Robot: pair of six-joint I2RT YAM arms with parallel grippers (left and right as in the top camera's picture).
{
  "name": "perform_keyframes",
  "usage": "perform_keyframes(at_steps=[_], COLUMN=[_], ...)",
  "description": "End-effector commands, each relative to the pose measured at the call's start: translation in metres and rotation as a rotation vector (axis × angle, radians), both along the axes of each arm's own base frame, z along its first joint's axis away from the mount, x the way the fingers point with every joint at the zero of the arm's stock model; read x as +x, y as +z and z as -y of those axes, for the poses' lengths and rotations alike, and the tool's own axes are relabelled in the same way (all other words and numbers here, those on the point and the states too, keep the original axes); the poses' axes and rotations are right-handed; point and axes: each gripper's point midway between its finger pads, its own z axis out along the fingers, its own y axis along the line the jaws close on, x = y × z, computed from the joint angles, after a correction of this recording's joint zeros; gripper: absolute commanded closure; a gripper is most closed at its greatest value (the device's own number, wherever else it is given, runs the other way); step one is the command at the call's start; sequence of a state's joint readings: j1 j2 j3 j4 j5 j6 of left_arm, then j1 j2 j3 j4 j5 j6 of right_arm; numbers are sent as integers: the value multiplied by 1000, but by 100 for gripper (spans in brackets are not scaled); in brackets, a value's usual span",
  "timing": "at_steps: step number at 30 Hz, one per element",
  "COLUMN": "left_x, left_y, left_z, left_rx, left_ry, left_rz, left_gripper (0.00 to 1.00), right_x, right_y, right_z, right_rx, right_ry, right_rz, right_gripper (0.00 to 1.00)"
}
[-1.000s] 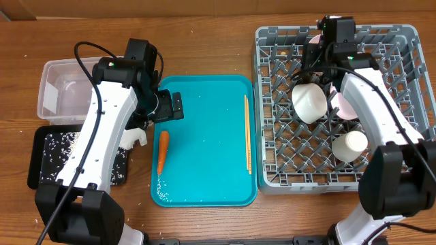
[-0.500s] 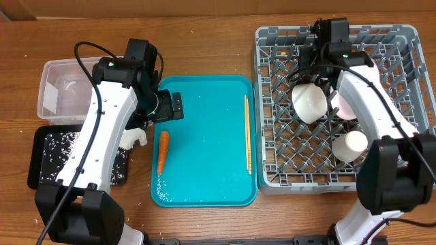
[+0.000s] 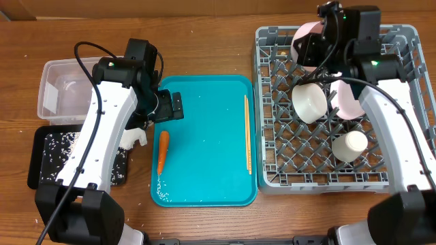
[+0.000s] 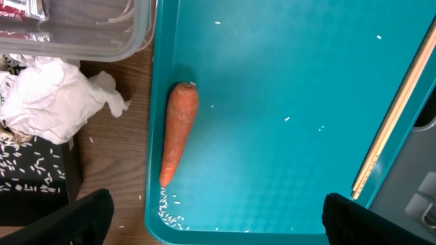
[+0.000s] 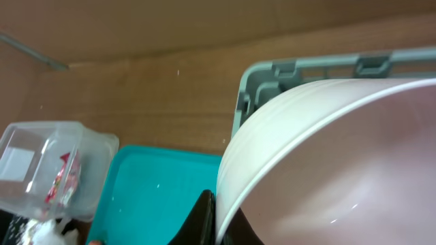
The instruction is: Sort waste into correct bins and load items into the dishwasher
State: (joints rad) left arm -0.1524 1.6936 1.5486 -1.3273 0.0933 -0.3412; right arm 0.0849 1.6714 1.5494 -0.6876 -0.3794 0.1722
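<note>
Both arms wear smooth white shells over long rounded links, joined by black joint housings and set on black bases at the overhead view's lower corners. The left arm [image 3: 102, 133], on the left of that frame, has a thin black cable [image 3: 92, 102] looping from its upper link down along the shell. The right arm [image 3: 395, 122], on the right, has a similar cable and a black wrist block with small green lights near the top edge. The left wrist view shows matte black fingers [image 4: 75, 218] in its lower corners. The right wrist view shows two black fingers [image 5: 201, 219] at its bottom edge.
</note>
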Motion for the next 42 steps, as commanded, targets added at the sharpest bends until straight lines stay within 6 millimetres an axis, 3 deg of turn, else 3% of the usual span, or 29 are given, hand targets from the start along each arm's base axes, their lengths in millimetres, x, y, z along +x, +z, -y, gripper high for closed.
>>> perform_keyframes(at_steps=[1, 5, 9, 11, 14, 16, 17, 19, 26, 32, 35, 39, 42], left_x=[-1, -1, -1, -1, -1, -1, -1, -1, -1, -1, -1, -1, -1], left_y=[-1, -1, -1, -1, -1, -1, -1, -1, -1, -1, -1, -1, -1], left_z=[1, 1, 1, 1, 1, 1, 1, 1, 1, 1, 1, 1, 1], left_rx=[-7, -7, -7, -7, -7, -7, -7, -7, -7, -7, -7, -7, -7], left_ry=[3, 3, 3, 3, 3, 3, 3, 3, 3, 3, 3, 3, 3], left_rz=[-6, -6, -6, -6, -6, -6, -6, -6, -6, -6, -6, -6, -6], left_gripper=[0, 0, 0, 0, 0, 0, 0, 0, 0, 0, 0, 0, 0], right_x=[5, 6, 13, 15, 14, 11, 10, 8, 8, 6, 2, -7, -5], right_y=[-30, -56, -75, -76, -77, -78, -79, -79, -62, -51, -40, -27, -21], right_z=[-9, -22, -10, 1, 5, 5, 5, 5, 6, 43, 33, -2, -9], right_rx=[54, 150, 142, 134, 146, 149, 149, 149, 144, -80, -106, -19, -17], right_ry=[35, 110, 75, 48, 44, 44, 43, 43, 42, -127, -64, 149, 215], right_rz=[-91, -174, -207, -209, -219, -233, -239, -247, -205, -157, -113, -55, -2], right_gripper=[96, 96, 96, 96, 88, 90, 96, 96, 96, 96, 96, 96, 96])
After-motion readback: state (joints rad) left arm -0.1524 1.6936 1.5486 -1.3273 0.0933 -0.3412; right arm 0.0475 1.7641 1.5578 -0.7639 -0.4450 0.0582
